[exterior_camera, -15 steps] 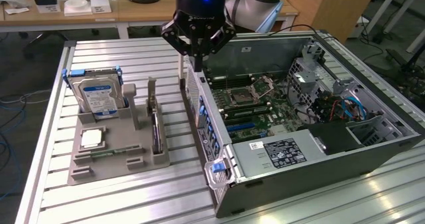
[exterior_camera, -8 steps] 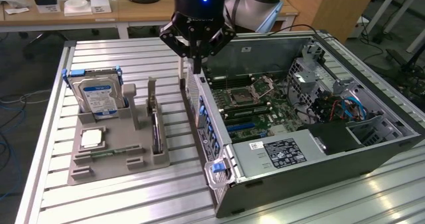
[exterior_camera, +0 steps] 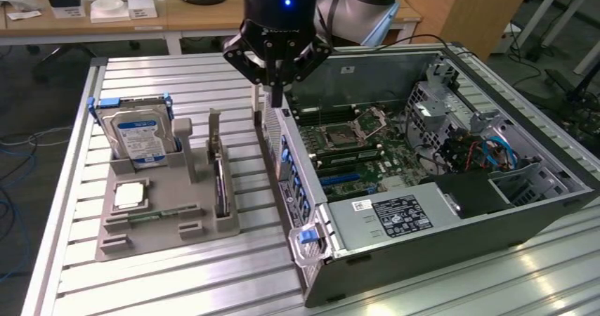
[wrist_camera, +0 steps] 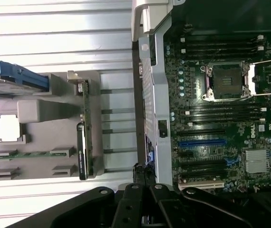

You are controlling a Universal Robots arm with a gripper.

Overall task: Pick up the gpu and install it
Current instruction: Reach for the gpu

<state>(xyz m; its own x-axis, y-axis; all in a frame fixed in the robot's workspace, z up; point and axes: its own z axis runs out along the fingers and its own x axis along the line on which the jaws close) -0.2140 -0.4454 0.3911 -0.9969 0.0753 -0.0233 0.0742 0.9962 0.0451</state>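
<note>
Slatted aluminium table [exterior_camera: 187, 288] fills a workshop, with cluttered wooden desks [exterior_camera: 94, 21] along the top of the frame. At the exterior view's left, a grey moulded tray [exterior_camera: 159, 246] carries four parts. A hard drive [exterior_camera: 139, 137] in a blue frame stands upright at the tray's far end. A square processor chip [exterior_camera: 128, 196] lies flat in its recess, and a slim memory stick [exterior_camera: 154, 215] rests in a narrow groove just below it. The gpu [exterior_camera: 221, 186] stands on edge in a slot along the tray's side nearest the computer, its silver bracket pointing toward the top of the frame.

At the exterior view's right, an open computer case [exterior_camera: 450, 253] lies on its side. Inside sit the motherboard [exterior_camera: 352, 144], with its processor socket [wrist_camera: 226, 80] bare and its cover raised, a blue expansion slot [wrist_camera: 202, 142], a labelled power supply [exterior_camera: 398, 214] at the near end, and loose blue cables [exterior_camera: 497, 151] by the drive cage.

Upper centre, the robot's gripper [exterior_camera: 274, 95] hangs over the case's wall nearest the tray, fingers pinched together and holding nothing. It is well apart from the gpu, which sits in its tray slot, not picked up.
</note>
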